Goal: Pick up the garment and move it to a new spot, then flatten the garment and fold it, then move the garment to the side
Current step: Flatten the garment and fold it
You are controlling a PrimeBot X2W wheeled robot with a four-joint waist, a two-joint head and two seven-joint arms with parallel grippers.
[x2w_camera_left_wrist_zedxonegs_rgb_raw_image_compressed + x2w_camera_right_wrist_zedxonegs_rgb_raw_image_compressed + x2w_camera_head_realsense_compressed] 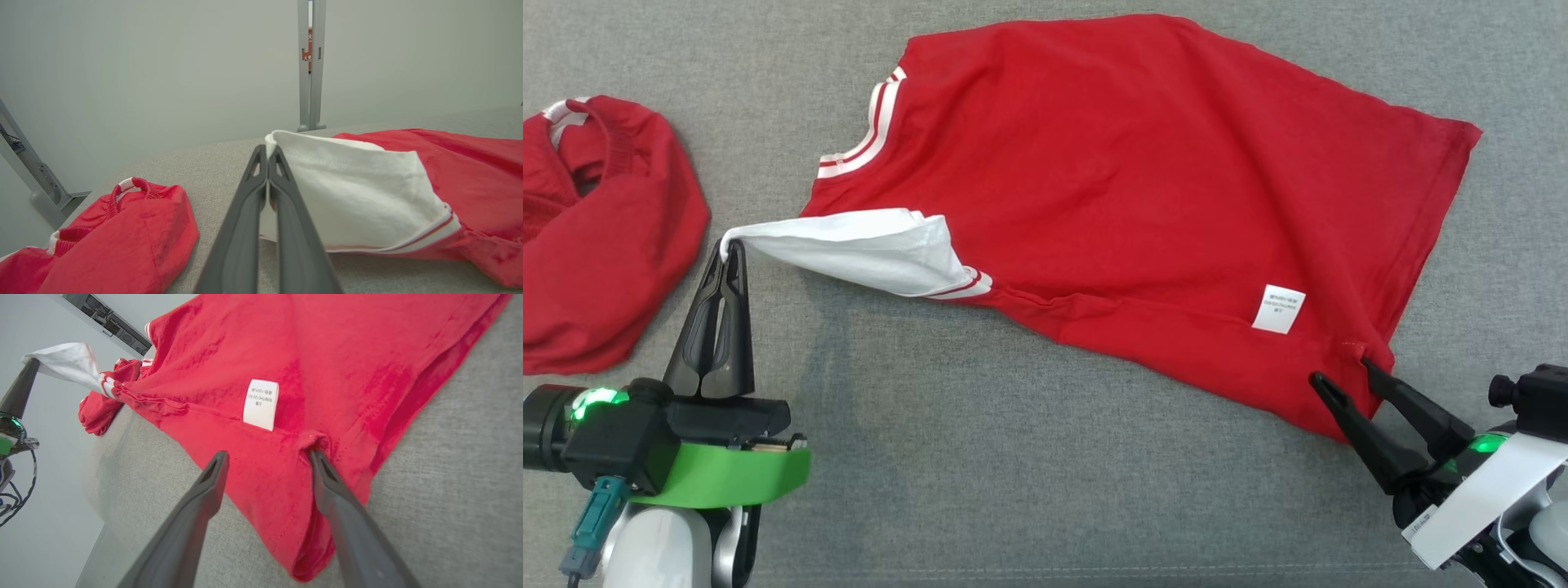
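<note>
Left gripper (731, 245), lower left of the head view: long dark fingers pressed together, pinching the tip of the white sleeve (866, 245). The sleeve is drawn out into a taut cone, lifted slightly off the surface.

Right gripper (1339, 371), lower right: fingers spread apart and holding nothing. They straddle the near hem corner of the garment (1135, 163). In the right wrist view one finger (327, 477) pokes into a small pucker in the cloth; the other rests just beside the lower edge.

Garment location: spread over the middle of the grey table (1013, 474), neck towards the robot's left, hem towards its right. It lies mostly flat, with creases along the near edge.

Materials:
- Body is red knit, soft and matte.
- Collar trim (870, 135) is ribbed, with white and red stripes.
- White care label (1278, 309) shows near the hem, so the shirt may be inside out.
- Tabletop is a woven, felt-like grey.
- Second red garment (605, 229) lies bunched at the left, apart from the sleeve.

Judgement: this is the flattening step, and folding has not begun. Next, the right fingers need to shut on the hem corner. Both arms then need to tension the near edge evenly to remove the creases. The thin knit will stretch, so pull gently.
</note>
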